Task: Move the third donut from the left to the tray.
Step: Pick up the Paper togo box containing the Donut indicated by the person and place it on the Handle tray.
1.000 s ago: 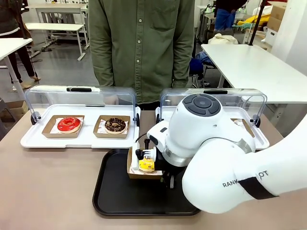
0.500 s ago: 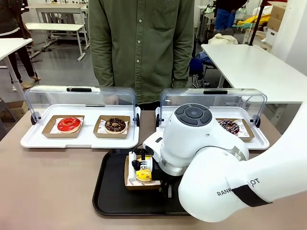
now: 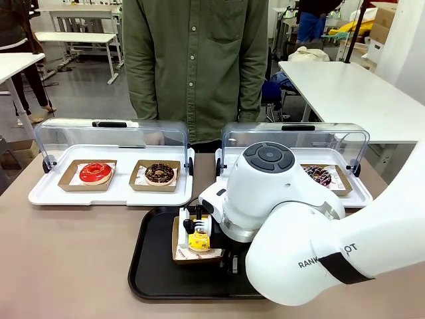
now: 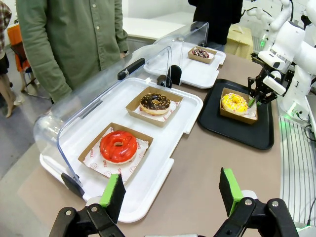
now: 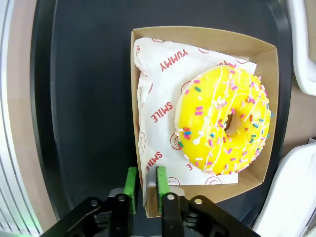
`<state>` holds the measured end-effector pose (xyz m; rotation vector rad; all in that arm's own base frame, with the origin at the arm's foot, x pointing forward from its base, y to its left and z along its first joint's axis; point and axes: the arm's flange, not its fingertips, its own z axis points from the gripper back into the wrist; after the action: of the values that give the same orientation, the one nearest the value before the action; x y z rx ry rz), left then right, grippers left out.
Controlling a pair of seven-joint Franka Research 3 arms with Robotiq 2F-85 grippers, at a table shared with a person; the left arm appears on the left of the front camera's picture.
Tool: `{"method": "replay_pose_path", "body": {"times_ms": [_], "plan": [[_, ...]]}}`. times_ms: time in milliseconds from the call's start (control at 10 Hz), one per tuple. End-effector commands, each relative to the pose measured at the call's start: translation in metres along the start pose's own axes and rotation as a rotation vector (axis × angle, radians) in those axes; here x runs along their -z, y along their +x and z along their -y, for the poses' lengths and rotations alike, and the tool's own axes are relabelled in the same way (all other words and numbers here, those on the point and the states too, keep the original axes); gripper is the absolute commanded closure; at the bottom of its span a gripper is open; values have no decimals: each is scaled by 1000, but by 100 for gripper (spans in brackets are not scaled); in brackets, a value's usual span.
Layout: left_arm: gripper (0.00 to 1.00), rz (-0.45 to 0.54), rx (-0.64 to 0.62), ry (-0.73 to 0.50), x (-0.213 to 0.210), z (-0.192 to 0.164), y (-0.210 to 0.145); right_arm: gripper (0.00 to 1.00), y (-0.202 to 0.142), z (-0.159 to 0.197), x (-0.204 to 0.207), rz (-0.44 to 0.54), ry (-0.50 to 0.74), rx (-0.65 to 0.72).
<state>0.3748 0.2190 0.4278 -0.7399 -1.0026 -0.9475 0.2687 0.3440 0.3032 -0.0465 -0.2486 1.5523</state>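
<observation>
On the black tray [image 3: 149, 269] near the middle of the counter [image 3: 66, 259] sits the yellow donut [image 5: 224, 126], in its square cardboard holder [image 5: 202, 39] with printed paper under it. The right claw [image 5: 144, 190] has its green pads pinched nearly together on one edge of that holder, so it's got the wall of the box, not the donut itself. From the front, the big white right arm [image 3: 299, 232] covers a good chunk of the tray, and the holder looks like it's down on the tray floor, though I can't tell if it's fully resting.

The left claw [image 4: 170, 195] is wide open with nothing between its pads, hovering over the counter edge just beside the left white tray [image 4: 163, 170]. That tray has its clear lid [image 4: 98, 98] flipped up and holds the red donut [image 4: 118, 146] and a chocolate donut [image 4: 155, 101]. Another chocolate donut [image 3: 319, 175] sits in the right white tray [image 3: 362, 196]. A person in a green shirt [image 3: 196, 66] stands at the far side.
</observation>
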Motion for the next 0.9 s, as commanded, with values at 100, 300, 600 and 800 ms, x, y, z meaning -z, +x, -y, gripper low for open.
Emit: {"method": "replay_pose_path", "body": {"times_ms": [100,300,600,800], "plan": [[0,8,9,-6,0,1,2,0,-16,-12,-26,13,-1,42],[0,8,9,-6,0,1,2,0,-17,-15,-43,-10,-11,79],[0,8,9,-6,0,1,2,0,-22,-22,-71,6,-43,81],[0,8,9,-6,0,1,2,0,-22,-20,-77,27,-3,24]]}}
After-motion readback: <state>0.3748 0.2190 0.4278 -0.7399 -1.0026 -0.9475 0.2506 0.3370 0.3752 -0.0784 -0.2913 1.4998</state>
